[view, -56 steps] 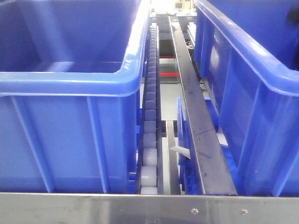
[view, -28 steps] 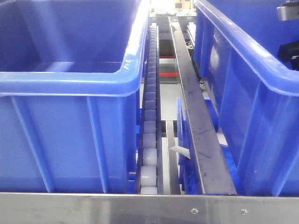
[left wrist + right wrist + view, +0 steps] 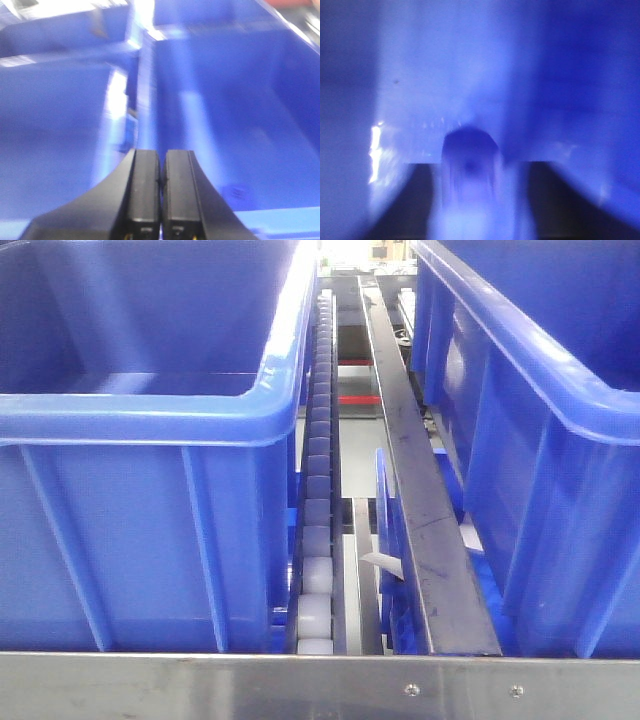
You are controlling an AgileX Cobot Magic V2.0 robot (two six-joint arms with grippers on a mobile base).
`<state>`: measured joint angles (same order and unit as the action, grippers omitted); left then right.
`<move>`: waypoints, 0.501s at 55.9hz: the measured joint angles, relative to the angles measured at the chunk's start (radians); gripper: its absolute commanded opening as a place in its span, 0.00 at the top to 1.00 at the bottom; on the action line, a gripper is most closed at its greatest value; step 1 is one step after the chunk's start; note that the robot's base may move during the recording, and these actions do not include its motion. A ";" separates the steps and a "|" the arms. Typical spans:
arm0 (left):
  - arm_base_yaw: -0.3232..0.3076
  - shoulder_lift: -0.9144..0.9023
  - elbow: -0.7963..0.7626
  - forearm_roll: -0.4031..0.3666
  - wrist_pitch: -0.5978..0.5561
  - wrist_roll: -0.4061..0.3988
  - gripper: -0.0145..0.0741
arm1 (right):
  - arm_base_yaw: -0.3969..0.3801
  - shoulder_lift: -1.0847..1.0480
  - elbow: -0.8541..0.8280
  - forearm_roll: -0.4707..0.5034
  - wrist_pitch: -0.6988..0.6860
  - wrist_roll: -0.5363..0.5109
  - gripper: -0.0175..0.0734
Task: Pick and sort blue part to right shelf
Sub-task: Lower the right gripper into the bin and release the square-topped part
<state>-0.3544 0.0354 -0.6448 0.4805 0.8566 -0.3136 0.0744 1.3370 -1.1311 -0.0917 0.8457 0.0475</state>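
Two big blue plastic bins fill the front view: the left bin (image 3: 150, 420) shows a bare floor inside, and the right bin (image 3: 540, 390) rises at the other side, its inside mostly out of sight. Between them runs a roller track (image 3: 318, 490) beside a long dark metal rail (image 3: 410, 500), with a thin blue plastic divider (image 3: 385, 540) standing on edge in the narrow gap. A steel ledge (image 3: 320, 685) crosses the bottom.

My left fingers (image 3: 160, 170) are pressed together, hanging over blue bin walls. My right fingers (image 3: 470, 170) are badly blurred; a dark bluish shape, perhaps the blue part (image 3: 469, 150), sits between them, but I cannot tell whether they grip it.
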 measured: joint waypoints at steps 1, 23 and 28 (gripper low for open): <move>0.000 -0.011 0.003 0.006 0.008 0.000 0.70 | 0.000 -0.024 0.016 0.000 -0.007 0.000 0.70; 0.000 -0.040 0.071 0.005 0.004 0.000 0.70 | 0.000 -0.583 0.405 -0.004 -0.190 0.000 0.74; 0.000 -0.040 0.077 0.003 -0.034 0.000 0.70 | 0.000 -0.735 0.490 -0.004 -0.203 0.000 0.74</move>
<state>-0.3544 -0.0042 -0.5674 0.4839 0.8223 -0.3136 0.0744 0.6017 -0.6406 -0.0960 0.6429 0.0475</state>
